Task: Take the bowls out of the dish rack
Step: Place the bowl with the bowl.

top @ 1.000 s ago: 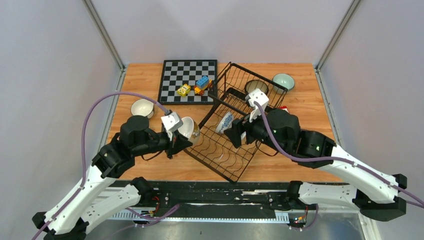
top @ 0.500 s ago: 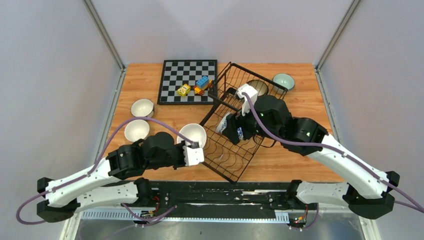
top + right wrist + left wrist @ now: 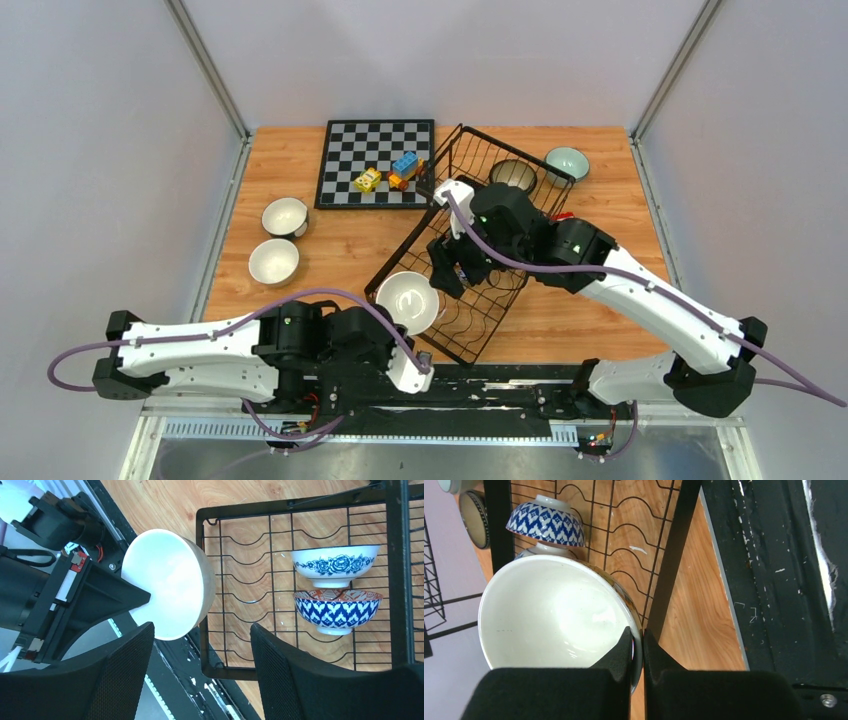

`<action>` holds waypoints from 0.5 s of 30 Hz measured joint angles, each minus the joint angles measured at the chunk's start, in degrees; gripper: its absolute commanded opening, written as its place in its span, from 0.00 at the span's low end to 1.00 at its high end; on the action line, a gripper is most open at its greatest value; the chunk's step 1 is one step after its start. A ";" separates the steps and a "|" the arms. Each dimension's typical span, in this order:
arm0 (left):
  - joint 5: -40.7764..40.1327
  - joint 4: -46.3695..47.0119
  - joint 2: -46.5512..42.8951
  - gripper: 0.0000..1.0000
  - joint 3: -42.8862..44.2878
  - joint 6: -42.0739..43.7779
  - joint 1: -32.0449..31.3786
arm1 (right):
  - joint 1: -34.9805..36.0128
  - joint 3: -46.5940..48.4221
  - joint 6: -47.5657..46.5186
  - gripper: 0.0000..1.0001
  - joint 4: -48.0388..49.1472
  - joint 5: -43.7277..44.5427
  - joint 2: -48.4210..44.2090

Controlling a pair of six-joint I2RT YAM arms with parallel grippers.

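Bowl clamped in L jaws, arm low; R jaws apart over dish rack.

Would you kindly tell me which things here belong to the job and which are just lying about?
Job: dish rack; held bowl in left gripper; floral bowl; zigzag bowl; dark-rimmed bowl; green bowl; far left bowl; near left bowl.
Lying about: chessboard; toy blocks.

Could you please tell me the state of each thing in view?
held bowl, lifted, tilted.
left gripper, shut on the held bowl's rim.
right gripper, open, empty.
dish rack, bowls inside.
floral bowl, on edge in rack.
zigzag bowl, on edge in rack.
dark bowl, upright on table behind rack.
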 measured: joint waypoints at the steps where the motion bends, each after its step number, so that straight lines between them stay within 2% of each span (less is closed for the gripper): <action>1: 0.02 -0.13 0.07 0.00 0.00 0.66 0.00 | 0.15 0.00 -0.39 0.73 -0.02 0.04 0.31; 15: 7.32 -2.23 2.38 0.00 -0.68 3.61 0.00 | 4.79 -3.06 -3.28 0.70 0.44 2.51 1.99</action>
